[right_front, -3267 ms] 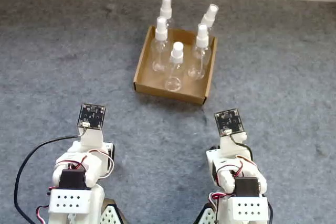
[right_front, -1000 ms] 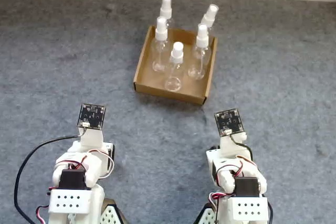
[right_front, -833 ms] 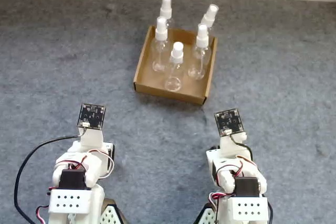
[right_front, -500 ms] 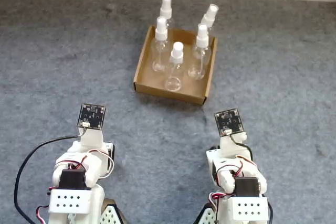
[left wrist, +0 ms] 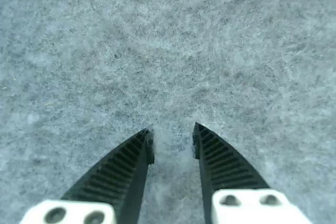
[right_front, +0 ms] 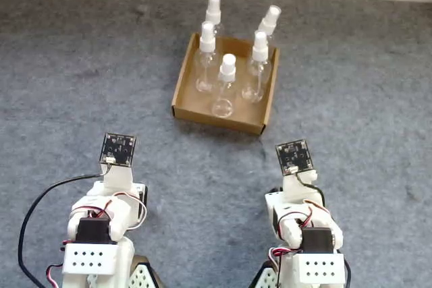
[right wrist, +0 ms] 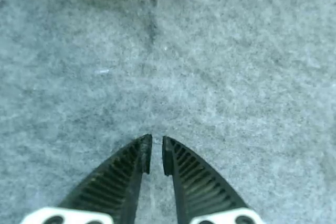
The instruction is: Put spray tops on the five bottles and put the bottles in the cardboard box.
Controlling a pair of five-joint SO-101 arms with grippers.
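We see a mottled grey table (right_front: 81, 65), a plain brown cardboard box (right_front: 216, 119), clear bottles (right_front: 223, 92) with white spray tops (right_front: 228, 65), and a left tool (left wrist: 172, 132) and right tool (right wrist: 156, 145) that are both black, ridged, and white-based.

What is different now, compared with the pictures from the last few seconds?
Nothing visibly changed. The five bottles, spray tops on, stand at the cardboard box as before; the left gripper and the right gripper hold nothing, as before.

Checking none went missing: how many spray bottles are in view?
5. In the cardboard box: left bottle, middle bottle, right bottle. At its far side, bases hidden behind the others: far-left bottle, far-right bottle.
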